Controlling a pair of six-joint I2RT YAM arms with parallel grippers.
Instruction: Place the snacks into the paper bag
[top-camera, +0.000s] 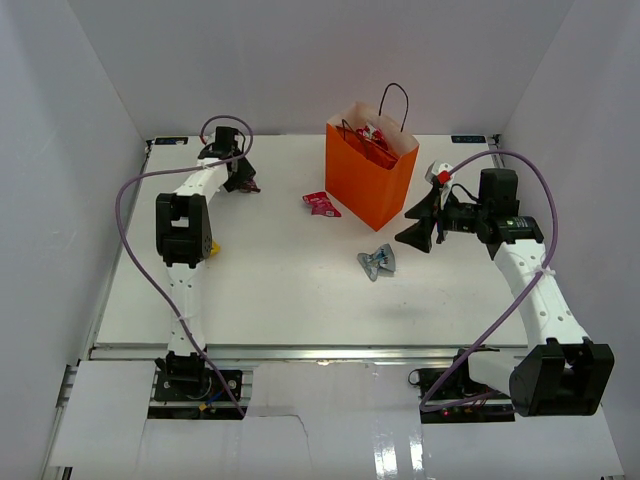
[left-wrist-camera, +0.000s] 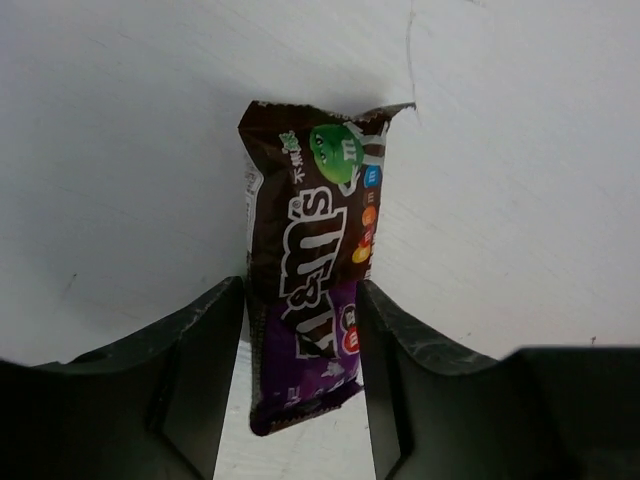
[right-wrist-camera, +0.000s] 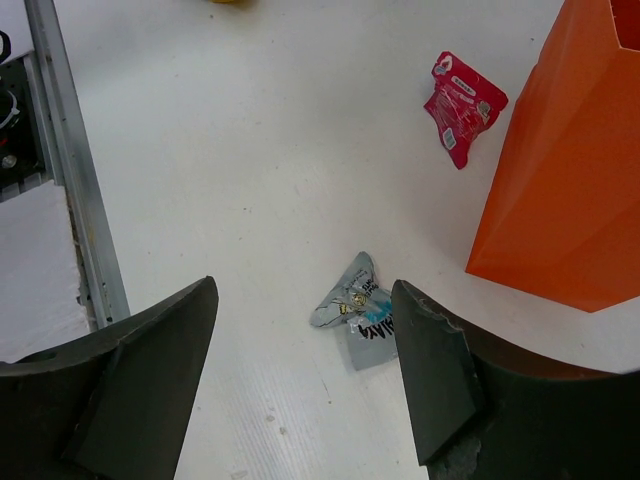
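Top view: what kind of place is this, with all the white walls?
Probably a robot test booth. Plain white walls box in a white table, a left arm and right arm are bolted at its edge, and purple cables trail from them.

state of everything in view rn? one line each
paper bag: upright, open, red packets showing inside
pink-red wrapper: flat on table, outside the bag
silver-blue wrapper: crumpled on table, outside the bag
left gripper: closing on M&M's packet
M&M's packet: on table between the left fingers, not yet pinched
right gripper: open, empty
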